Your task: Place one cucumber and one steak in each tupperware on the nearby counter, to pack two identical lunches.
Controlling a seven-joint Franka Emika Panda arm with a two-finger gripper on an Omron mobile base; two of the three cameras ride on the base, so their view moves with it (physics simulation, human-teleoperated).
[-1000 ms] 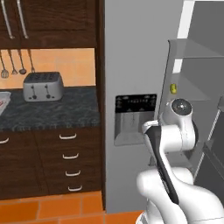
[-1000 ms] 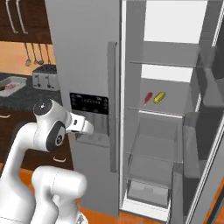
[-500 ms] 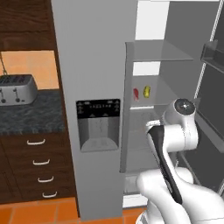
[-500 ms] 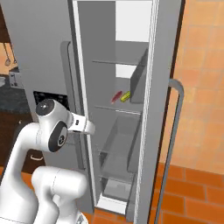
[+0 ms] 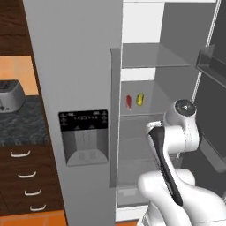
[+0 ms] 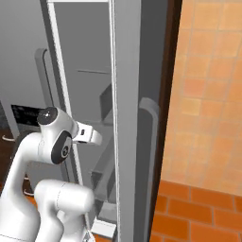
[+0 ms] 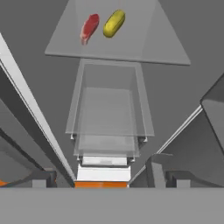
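Gripper stood released and empty; steak (image 7: 89,27) lay just beside cucumber (image 7: 114,23) mid-shelf (image 7: 144,46), risking a double grasp.

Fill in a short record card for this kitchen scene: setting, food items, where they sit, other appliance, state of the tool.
setting: open fridge, robot arm in front of it
food items: one steak; one cucumber
where they sit: side by side on a glass shelf, steak to the left of the cucumber in the left base view
other appliance: toaster on the counter
tool: open, holding nothing
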